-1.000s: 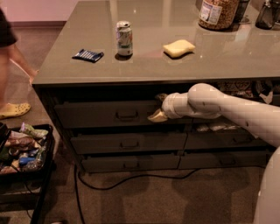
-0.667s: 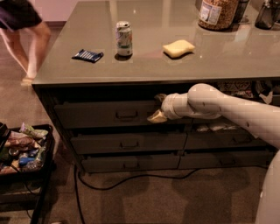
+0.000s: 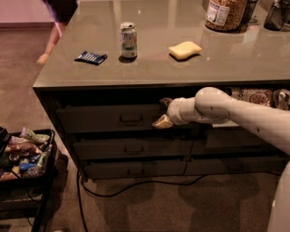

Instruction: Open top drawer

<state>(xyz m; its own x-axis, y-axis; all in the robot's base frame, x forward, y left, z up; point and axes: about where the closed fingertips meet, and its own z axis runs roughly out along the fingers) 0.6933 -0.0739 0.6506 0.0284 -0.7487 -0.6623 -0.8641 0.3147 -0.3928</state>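
The top drawer is a wide dark drawer just under the counter top, with a small central pull handle. Its front stands about level with the drawers below. My gripper is at the right end of that drawer front, right of the handle and not on it. One fingertip shows low and tan, the other sits higher, so the jaws stand apart and hold something. My pale arm reaches in from the right.
On the counter are a soda can, a yellow sponge, a dark blue packet and a jar. Two shorter drawers lie below. A snack bin stands at the left. A person's legs are at the far left; a cable lies on the floor.
The person at the upper left has walked towards the far end of the counter. My arm and gripper have not moved, and the drawer front looks the same.
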